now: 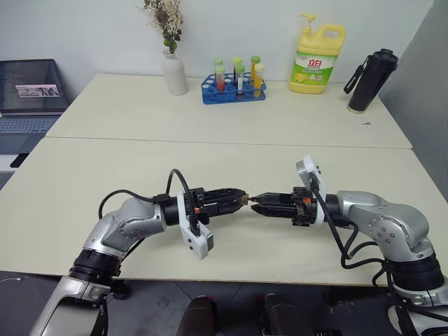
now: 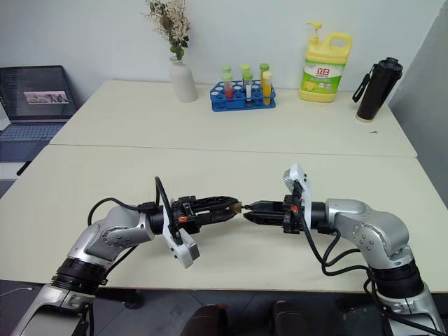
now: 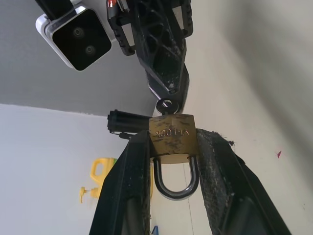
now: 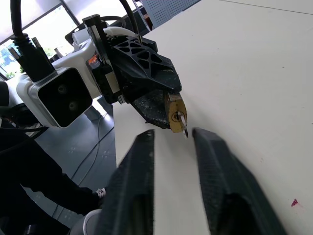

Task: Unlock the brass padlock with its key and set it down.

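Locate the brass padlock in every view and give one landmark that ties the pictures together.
Left eye: brass padlock, centre, where the two grippers meet.
Right eye: same spot.
Left wrist: clamped between the left gripper fingers.
Right wrist: centre, key sticking out.
Landmark: yellow detergent bottle.

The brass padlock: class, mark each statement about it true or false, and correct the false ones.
1. The brass padlock is clamped between the left gripper's fingers. True.
2. It lies flat on the table. False: it is held in the air above the table.
3. The key sits in its keyhole. True.
4. Its shackle has swung open. False: both legs sit in the body.
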You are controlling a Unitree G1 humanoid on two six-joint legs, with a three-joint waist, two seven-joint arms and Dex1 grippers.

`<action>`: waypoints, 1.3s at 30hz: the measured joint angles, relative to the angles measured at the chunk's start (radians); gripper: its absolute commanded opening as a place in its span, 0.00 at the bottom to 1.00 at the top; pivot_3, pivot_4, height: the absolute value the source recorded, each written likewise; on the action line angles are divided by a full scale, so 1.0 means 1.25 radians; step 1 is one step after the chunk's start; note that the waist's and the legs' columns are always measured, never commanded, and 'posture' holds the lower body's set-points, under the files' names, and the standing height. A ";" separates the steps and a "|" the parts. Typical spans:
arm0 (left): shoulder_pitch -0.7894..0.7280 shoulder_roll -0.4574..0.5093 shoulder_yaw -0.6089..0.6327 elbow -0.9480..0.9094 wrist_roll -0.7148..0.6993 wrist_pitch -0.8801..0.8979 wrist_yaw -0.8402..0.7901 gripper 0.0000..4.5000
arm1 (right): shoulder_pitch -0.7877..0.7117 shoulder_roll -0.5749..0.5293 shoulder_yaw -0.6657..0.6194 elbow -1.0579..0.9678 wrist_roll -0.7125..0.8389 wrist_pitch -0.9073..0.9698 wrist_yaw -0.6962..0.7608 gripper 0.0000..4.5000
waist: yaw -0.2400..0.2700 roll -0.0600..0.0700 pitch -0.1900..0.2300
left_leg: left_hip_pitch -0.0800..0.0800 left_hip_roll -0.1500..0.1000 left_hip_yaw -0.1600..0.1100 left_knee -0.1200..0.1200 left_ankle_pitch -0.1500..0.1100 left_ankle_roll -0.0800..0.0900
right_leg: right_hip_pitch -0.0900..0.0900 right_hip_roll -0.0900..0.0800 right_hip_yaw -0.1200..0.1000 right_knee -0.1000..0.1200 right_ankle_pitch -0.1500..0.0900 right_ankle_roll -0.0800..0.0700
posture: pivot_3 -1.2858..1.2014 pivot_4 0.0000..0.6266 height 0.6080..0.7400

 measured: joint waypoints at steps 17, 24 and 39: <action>0.012 0.013 -0.003 -0.010 0.008 -0.006 0.017 0.21 | -0.029 0.005 -0.007 0.022 0.029 0.060 -0.001 0.00 | 0.000 0.000 0.000 | 0.000 0.001 0.000 0.000 0.000 0.000 | 0.000 0.000 0.000 0.000 0.000 0.000 | 0.52 0.24 1.00; 0.012 0.016 -0.006 -0.008 0.030 -0.017 0.027 0.21 | -0.076 0.025 -0.036 0.088 0.107 0.206 -0.040 0.00 | 0.000 0.000 0.000 | 0.000 0.002 0.001 0.000 0.000 0.000 | 0.000 0.000 0.000 0.000 0.001 -0.002 | 0.52 0.24 1.00; 0.011 0.025 -0.005 0.004 0.073 -0.021 0.084 0.21 | -0.182 0.128 -0.169 0.237 0.216 0.501 -0.209 0.00 | -0.003 0.000 0.000 | 0.000 0.004 0.002 -0.001 0.000 0.000 | -0.001 0.000 0.000 0.000 0.001 -0.003 | 0.52 0.24 1.00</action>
